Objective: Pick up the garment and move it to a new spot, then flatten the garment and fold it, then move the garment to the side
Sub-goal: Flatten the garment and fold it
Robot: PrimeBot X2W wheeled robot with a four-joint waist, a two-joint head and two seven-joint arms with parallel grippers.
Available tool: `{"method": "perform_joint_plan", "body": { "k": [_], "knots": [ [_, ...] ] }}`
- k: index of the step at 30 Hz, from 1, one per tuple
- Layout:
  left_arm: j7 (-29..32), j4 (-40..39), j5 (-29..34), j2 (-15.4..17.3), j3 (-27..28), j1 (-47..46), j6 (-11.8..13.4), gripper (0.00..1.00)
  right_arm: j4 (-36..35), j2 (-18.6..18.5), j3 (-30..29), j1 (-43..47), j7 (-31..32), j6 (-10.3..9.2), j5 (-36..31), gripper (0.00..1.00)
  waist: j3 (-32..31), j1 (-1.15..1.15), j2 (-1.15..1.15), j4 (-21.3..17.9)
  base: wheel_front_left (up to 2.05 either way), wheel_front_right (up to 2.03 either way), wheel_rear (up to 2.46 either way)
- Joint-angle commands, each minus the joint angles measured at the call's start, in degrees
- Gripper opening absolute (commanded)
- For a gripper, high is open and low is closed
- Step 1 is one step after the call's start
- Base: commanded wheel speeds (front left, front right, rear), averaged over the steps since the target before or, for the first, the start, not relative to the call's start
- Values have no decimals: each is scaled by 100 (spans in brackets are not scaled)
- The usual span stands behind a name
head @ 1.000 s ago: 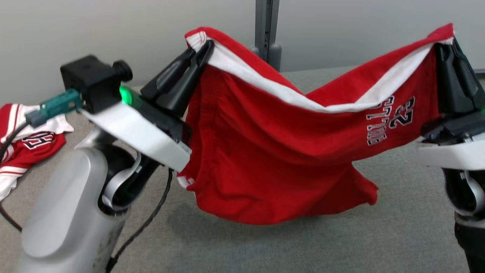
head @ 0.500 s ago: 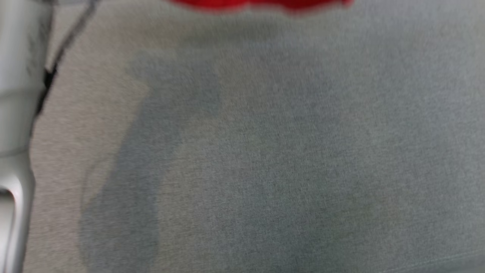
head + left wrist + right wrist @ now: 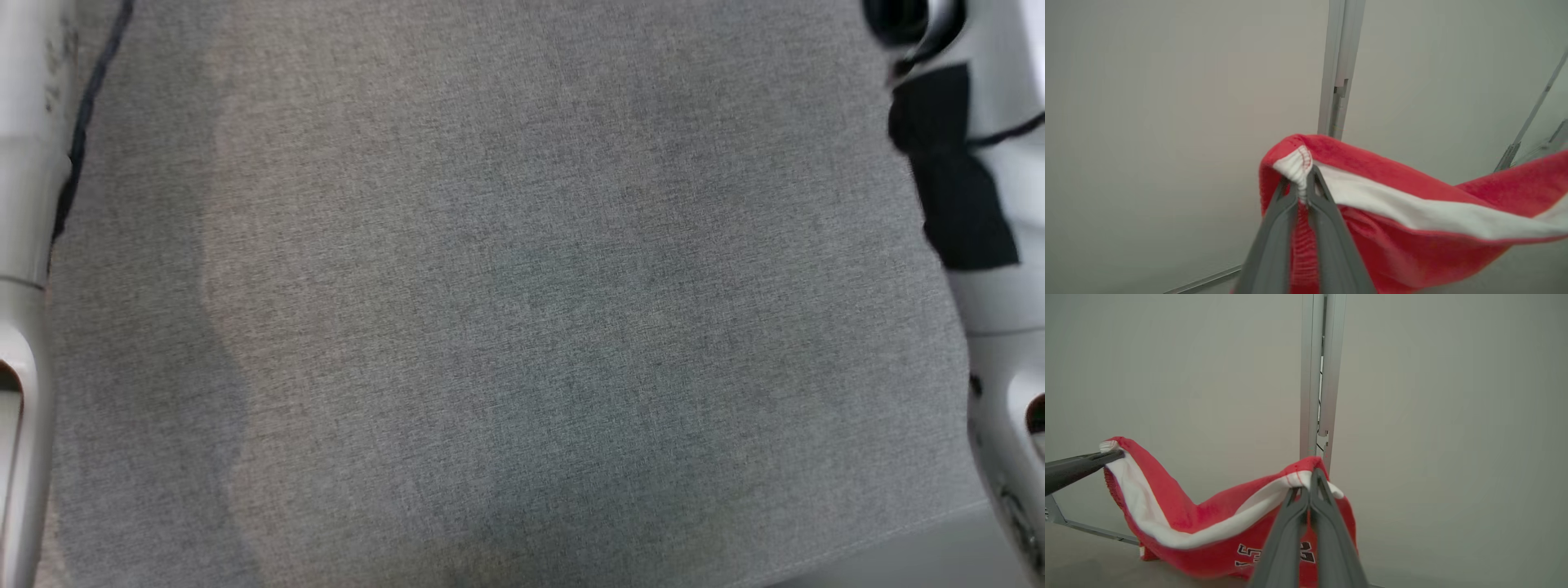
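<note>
The left gripper is pinched tight on the garment, its two dark fingers closed on a white-trimmed corner of the red cloth. From that grip the garment runs off toward 3 o'clock in the left wrist view, a white band lying along its upper edge. The fingers point at a plain pale wall, with a grey metal post rising at 12 o'clock.

The right gripper is likewise clamped on the garment's other top corner, where red cloth and white trim bunch at the fingertips. In the right wrist view the garment sags in a curve toward 9 o'clock, where the left gripper comes in from the edge holding the far corner. Black-and-white lettering shows on the cloth near 6 o'clock. The garment hangs stretched between the two grippers; whether its lower edge touches the surface beneath, I cannot tell.

The head view looks down on a grey cloth-covered table. The pale left forearm stands along the 9 o'clock edge with a black cable beside it, and the pale right forearm along the 3 o'clock edge, both running up toward 12 o'clock.
</note>
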Motion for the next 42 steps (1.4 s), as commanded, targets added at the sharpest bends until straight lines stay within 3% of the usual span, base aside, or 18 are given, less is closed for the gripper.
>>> {"method": "perform_joint_plan", "body": {
  "k": [1,5,9,17,21,26,42],
  "knots": [
    [-104,90,-69,60,-69,57,-46,0,-131,-5,79,154,-41,0,71,0,66,0,0,-30,0,0,0],
    [-248,-42,-479,21,-334,366,-92,0,-448,-31,138,583,-37,0,168,0,5,0,0,44,0,0,0],
    [-363,-649,-1113,291,-724,844,-87,0,-822,-227,132,1135,-36,0,325,0,-209,0,0,168,0,0,0],
    [-537,-2068,-2103,611,-1206,2772,-85,0,-1621,-613,-10,2933,-37,0,826,0,-911,0,0,489,0,0,0],
    [-562,-2611,-2152,766,-1300,3781,-36,0,-1913,-677,-105,3786,-37,0,996,0,-1278,0,0,543,0,0,0],
    [-566,-3194,-1969,812,-1463,4833,231,0,-2235,-733,-368,4787,-36,0,1040,0,-1676,0,0,687,0,0,0],
    [-567,-4644,-1391,319,-1015,7609,832,0,-3464,-561,-1185,7663,-37,0,793,0,-2972,0,0,809,0,0,0]
  ]
}}
